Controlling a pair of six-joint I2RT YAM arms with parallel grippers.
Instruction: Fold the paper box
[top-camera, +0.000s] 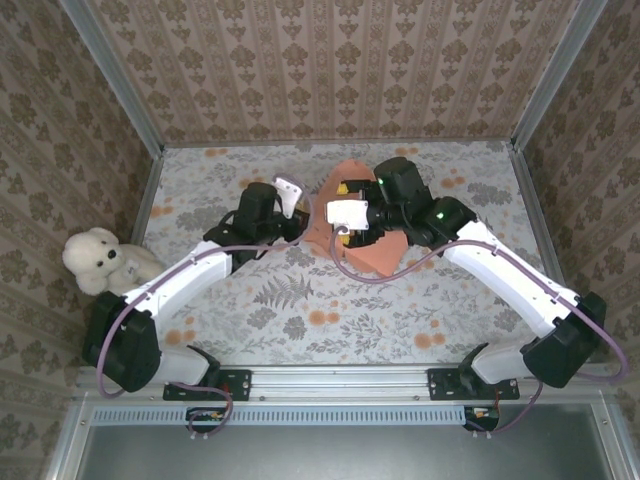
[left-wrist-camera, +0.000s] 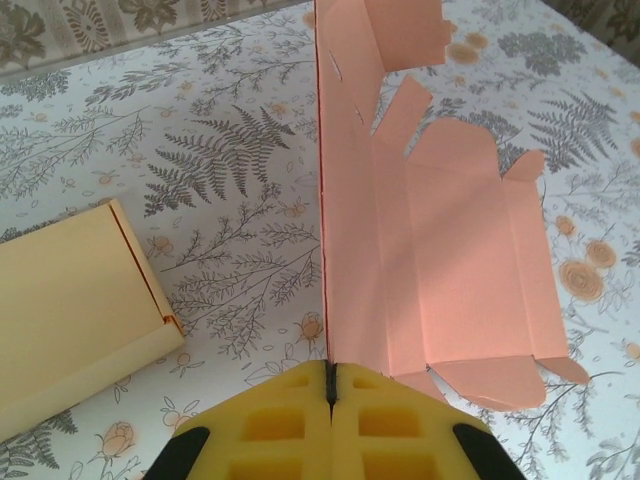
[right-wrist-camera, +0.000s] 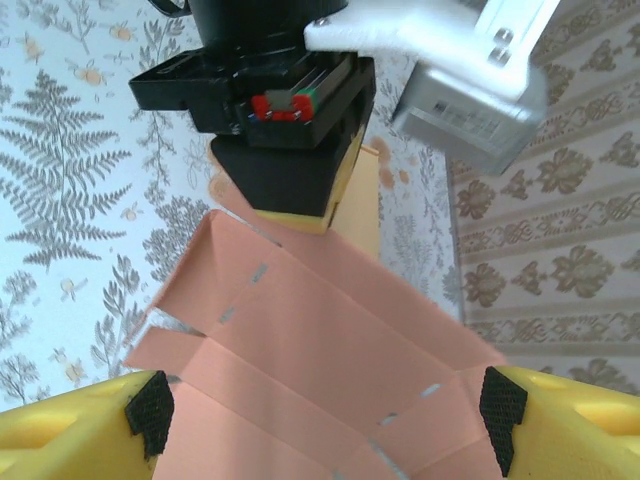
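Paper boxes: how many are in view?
2. The pink box stands unfolded, pinched by the left end effector; the cream box lies flat beside it. More may be hidden.

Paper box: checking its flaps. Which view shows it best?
Left wrist: the box shows panels and flaps plainly, edge in the left gripper. Top: arms cover most. Right wrist: one part, close up.

Unfolded pink paper box (left-wrist-camera: 450, 260), edge upright
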